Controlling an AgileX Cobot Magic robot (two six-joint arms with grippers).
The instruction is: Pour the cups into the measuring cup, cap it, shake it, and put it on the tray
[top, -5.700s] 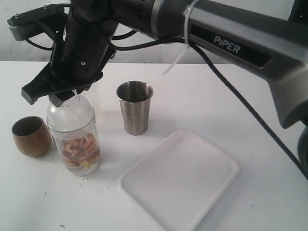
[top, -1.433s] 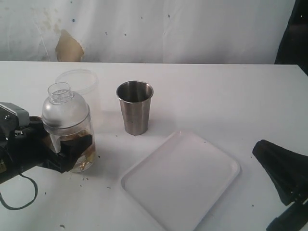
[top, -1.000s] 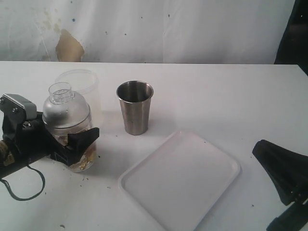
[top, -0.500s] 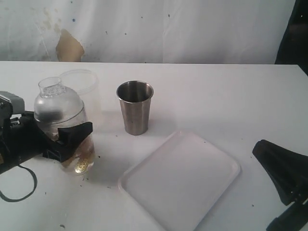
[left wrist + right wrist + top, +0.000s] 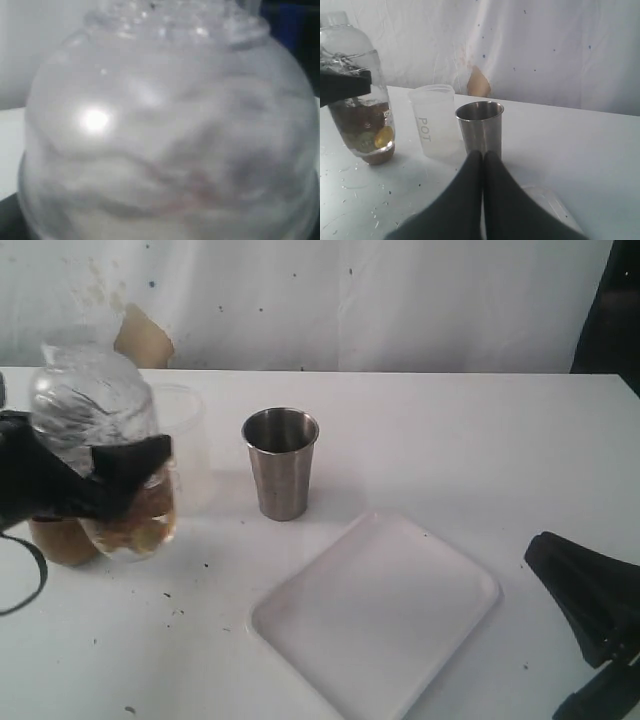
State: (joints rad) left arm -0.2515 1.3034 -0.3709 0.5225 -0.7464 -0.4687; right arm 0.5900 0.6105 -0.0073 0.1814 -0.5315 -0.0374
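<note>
- The left tool (image 5: 118, 476) holds the measuring cup (image 5: 105, 455) tight around its middle; its black fingers (image 5: 143, 454) press on the sides so the cup cannot slip.
- The measuring cup is at the left side of the surface (image 5: 450, 440); it leans over and seems to be up in the air; it looks blurry, so I think this is the shaking step.
- The round clear lid (image 5: 165, 125) sits on top of the measuring cup; it is there so nothing splashes out; it fills the whole left wrist view.
- Inside the measuring cup there is water with brown bits and something yellow; I think the cups are poured out already.
- The steel cup (image 5: 281, 462) stands upright near the middle; the frosted cup (image 5: 436, 122) stands just beside it, behind the measuring cup; a brown cup (image 5: 58, 540) peeks out low at the left, partly hidden.
- The tray (image 5: 380, 610) lies flat in front of the steel cup, with nothing on it; it waits for the measuring cup, which is well apart from it.
- The right tool (image 5: 482, 190) has its fingers pressed together and holds nothing; it rests low at the right side, well apart from the cups, so it is out of the way.
</note>
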